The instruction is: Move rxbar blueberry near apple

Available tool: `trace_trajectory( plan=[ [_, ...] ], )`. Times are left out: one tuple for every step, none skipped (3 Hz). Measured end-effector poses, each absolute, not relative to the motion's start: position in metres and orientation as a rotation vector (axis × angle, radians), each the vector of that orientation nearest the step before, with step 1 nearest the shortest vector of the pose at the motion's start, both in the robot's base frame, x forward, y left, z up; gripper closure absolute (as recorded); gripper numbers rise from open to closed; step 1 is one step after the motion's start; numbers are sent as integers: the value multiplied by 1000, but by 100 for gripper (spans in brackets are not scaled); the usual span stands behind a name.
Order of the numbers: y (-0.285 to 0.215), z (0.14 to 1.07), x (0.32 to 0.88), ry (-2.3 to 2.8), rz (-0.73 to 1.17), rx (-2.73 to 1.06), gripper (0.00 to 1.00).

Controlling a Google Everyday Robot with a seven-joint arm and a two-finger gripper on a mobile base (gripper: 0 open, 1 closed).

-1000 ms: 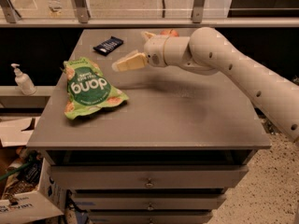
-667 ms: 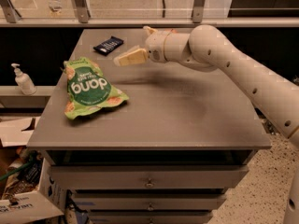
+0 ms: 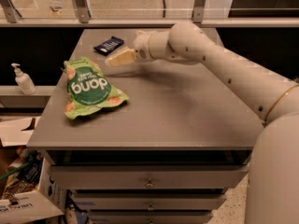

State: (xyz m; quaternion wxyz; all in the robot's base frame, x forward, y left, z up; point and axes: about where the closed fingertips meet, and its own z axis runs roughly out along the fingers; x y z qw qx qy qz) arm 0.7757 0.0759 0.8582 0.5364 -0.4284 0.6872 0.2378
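The rxbar blueberry (image 3: 108,45), a small dark flat bar with pale lettering, lies at the far left of the grey table (image 3: 187,111). My gripper (image 3: 111,61) reaches in from the right on the white arm (image 3: 219,64). It hovers just in front of the bar and slightly to its right, and they look a short way apart. The apple is hidden from view.
A crinkled green chip bag (image 3: 88,87) lies on the table's left side, in front of the gripper. A soap dispenser (image 3: 22,80) stands on a low shelf to the left. Cardboard boxes (image 3: 23,204) sit on the floor at the lower left. A railing (image 3: 140,21) runs behind the table.
The gripper has moved a little to the left, closer to the rxbar blueberry. The bar and the chip bag have not moved.
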Motion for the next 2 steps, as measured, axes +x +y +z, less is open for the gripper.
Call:
trace_trajectory(
  plan=[
    [94,833,785,1702,594,-1010,0],
    [109,817,795,1714,629,-986,0]
  ],
)
